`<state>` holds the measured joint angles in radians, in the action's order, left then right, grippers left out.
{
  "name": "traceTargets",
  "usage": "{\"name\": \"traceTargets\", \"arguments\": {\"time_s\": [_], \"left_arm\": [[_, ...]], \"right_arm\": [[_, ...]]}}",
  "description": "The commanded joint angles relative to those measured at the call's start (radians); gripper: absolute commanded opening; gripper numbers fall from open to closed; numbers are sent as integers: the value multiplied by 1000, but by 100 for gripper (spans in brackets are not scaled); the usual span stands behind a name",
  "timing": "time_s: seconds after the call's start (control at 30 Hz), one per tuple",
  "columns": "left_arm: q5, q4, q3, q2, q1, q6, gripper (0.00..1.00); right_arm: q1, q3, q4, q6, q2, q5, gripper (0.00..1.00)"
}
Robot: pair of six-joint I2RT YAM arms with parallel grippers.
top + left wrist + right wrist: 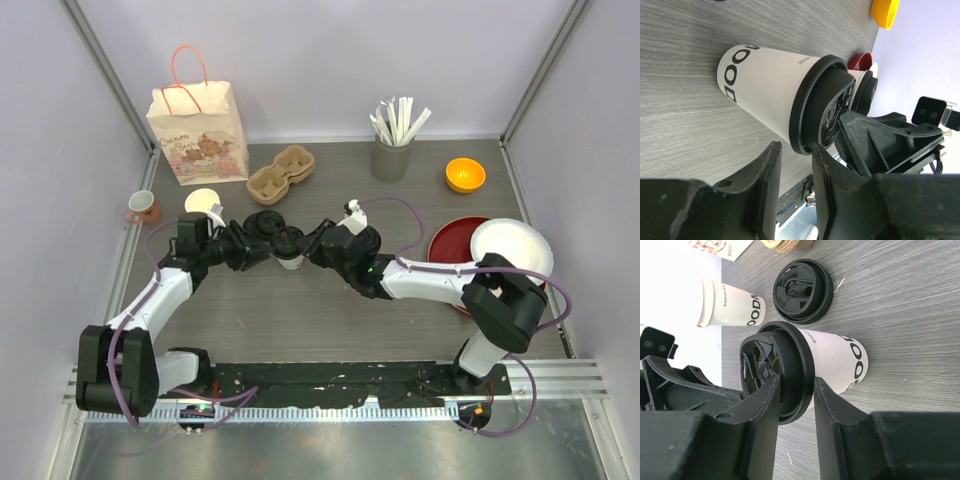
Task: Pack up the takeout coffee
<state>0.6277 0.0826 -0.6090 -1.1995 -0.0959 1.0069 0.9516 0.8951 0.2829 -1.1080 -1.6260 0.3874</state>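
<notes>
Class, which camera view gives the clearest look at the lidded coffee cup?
Left wrist: the cup shows almost whole, its printed wall unobstructed and black lid partly hidden by the other gripper. Right wrist shows it close too, but the right end effector's fingers straddle the lid's rim and hide part of it. Top external shows it only small, from above.

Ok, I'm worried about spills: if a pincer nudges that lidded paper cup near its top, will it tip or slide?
The lidded paper cup probably tips rather than slides: it stands on its narrow end, widest at the black lid. Its paper wall likely dents under a hard squeeze. Weight is unclear, since the lid hides any contents.
</notes>
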Motion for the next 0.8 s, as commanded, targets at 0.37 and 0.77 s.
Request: {"name": "traceTargets", "arguments": {"time_s": [0.37,0.77], "left_arm": [[-36,-199,75,-48,-11,90,37],[-161,-49,115,-86,-11,-36,1]], "right_arm": [[-1,64,-28,-73,-43,-34,31],[-1,41,-51,-118,-60,-116,28]]}}
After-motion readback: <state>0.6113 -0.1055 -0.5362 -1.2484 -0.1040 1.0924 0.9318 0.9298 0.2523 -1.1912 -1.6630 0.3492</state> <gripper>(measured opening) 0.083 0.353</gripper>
